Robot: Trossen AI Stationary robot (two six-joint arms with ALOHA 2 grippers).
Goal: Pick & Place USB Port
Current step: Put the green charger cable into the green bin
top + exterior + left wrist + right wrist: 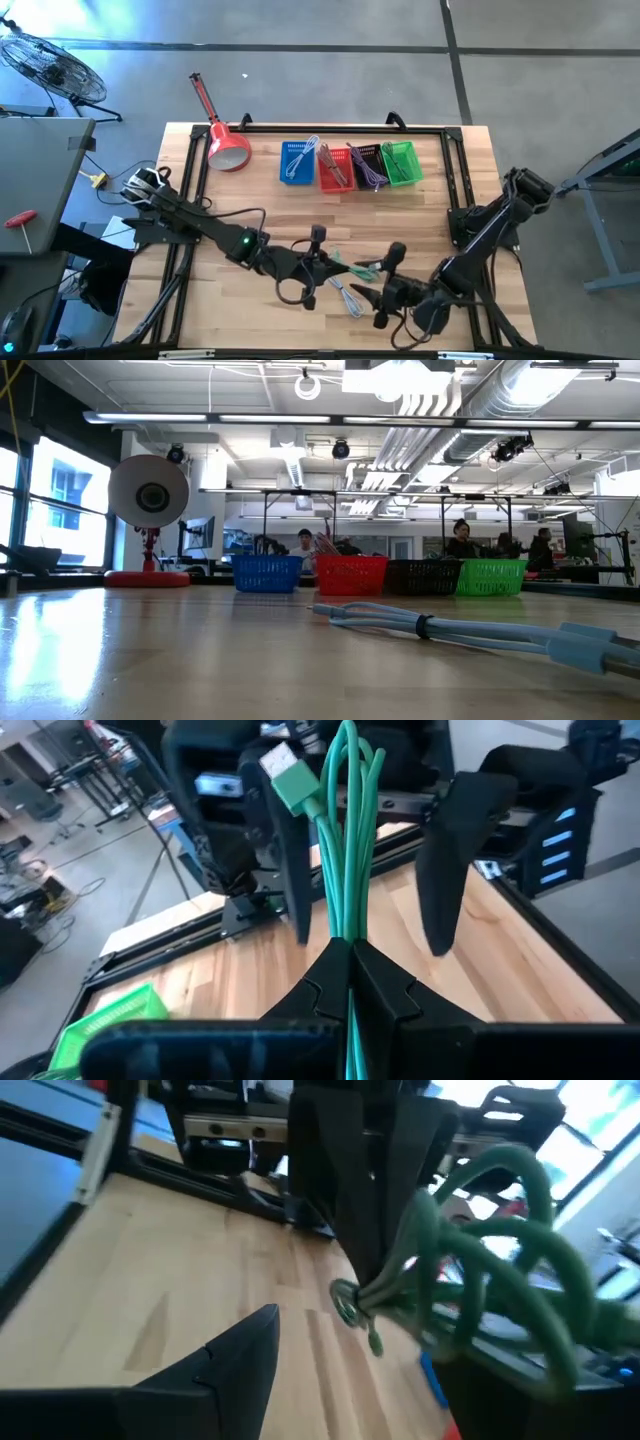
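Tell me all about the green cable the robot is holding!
The green cable is a thin, rubbery-looking cord folded into a bundle of several loops. One end has a flat green USB plug with a pale tip. The left gripper is shut on the bundle, holding it up above the wooden table near the front middle. The right gripper is open close beside it, with the loops hanging between the two arms.

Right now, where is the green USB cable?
The green USB cable is pinched in the shut left tool, held above the table's near-centre in the high view, just left of the open right tool and well in front of the green basket.
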